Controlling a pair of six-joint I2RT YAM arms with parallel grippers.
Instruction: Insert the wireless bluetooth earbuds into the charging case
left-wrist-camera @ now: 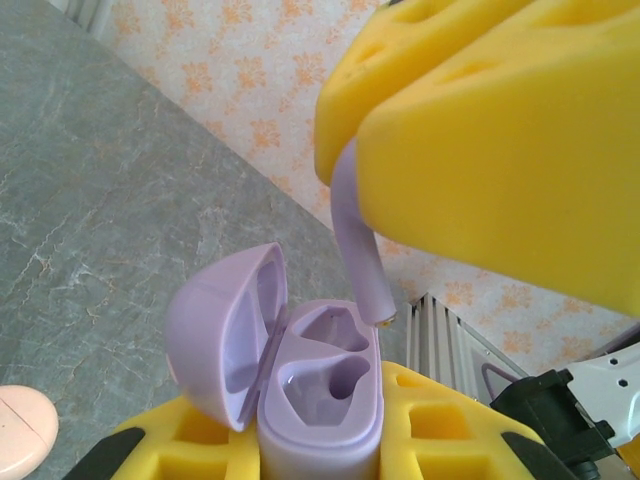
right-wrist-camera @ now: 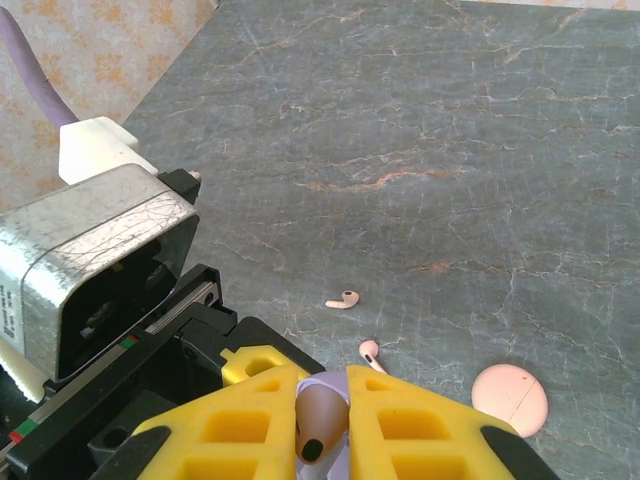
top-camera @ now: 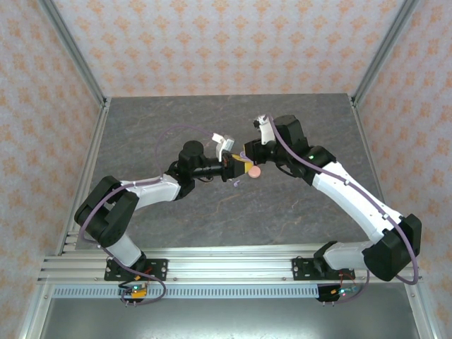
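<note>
My left gripper [left-wrist-camera: 316, 442] is shut on an open lilac charging case [left-wrist-camera: 322, 405], its lid [left-wrist-camera: 222, 335] swung to the left and both sockets empty. My right gripper [right-wrist-camera: 322, 418] is shut on a lilac earbud [right-wrist-camera: 318, 425]. In the left wrist view that earbud [left-wrist-camera: 358, 235] hangs stem-down from the right gripper's yellow fingers [left-wrist-camera: 500, 130], its tip just above the case's rear socket. Two pale pink earbuds [right-wrist-camera: 343, 299] [right-wrist-camera: 369, 352] lie loose on the table. From above, the left gripper [top-camera: 232, 168] and right gripper [top-camera: 245, 156] meet at mid-table.
A shut pink round case [right-wrist-camera: 510, 399] lies on the grey stone-patterned table [right-wrist-camera: 450, 130] just right of the grippers, seen from above as the pink case [top-camera: 253, 171]. The left arm's wrist camera block [right-wrist-camera: 95, 270] stands close on the right gripper's left. Patterned walls enclose the table.
</note>
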